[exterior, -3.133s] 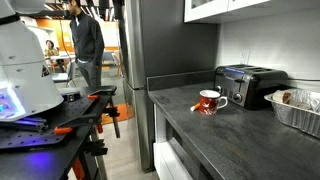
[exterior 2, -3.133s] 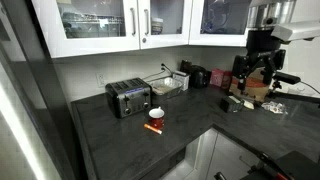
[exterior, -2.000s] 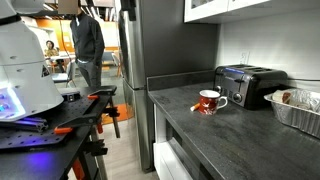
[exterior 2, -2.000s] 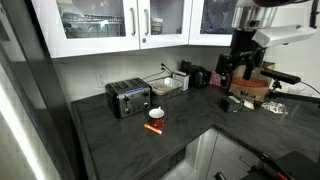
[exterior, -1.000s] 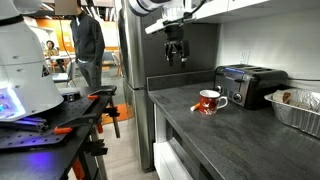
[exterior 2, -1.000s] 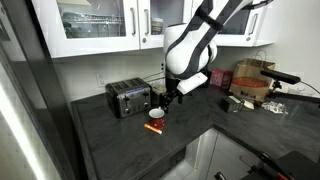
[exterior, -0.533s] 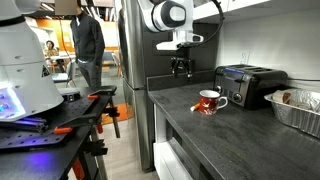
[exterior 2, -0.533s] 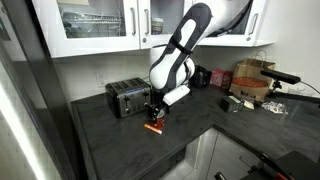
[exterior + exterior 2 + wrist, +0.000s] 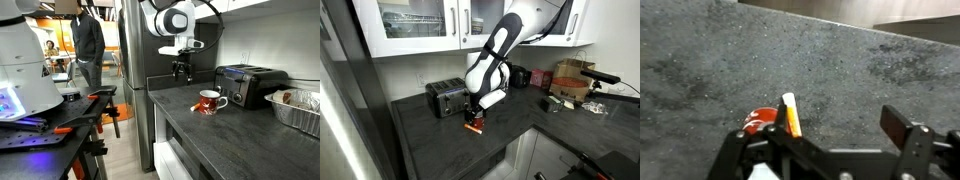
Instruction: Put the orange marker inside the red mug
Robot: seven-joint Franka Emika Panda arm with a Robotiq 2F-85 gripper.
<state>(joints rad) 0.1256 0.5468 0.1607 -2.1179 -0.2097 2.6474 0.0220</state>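
Observation:
The red mug point(image 9: 209, 101) with white patches stands on the dark counter in front of the toaster. It also shows in the other exterior view point(image 9: 475, 114). The orange marker point(image 9: 473, 128) lies on the counter next to the mug. In the wrist view the marker point(image 9: 791, 115), orange with a white end, lies beside the mug point(image 9: 760, 121) at the lower left. My gripper point(image 9: 837, 121) is open and empty, and its left finger is well above the marker. It hangs above the counter near the mug in both exterior views point(image 9: 182, 70) point(image 9: 472, 118).
A black toaster point(image 9: 250, 82) point(image 9: 448, 98) stands behind the mug. A foil tray point(image 9: 297, 105) sits further along the counter. A dark appliance point(image 9: 516, 76) and a cardboard box point(image 9: 570, 80) stand by the wall. The counter edge point(image 9: 165, 115) drops off beside the fridge.
My arm has swung from the far end of the counter to the mug and marker and come down lower. The gripper has stayed open; mug and marker have not moved.

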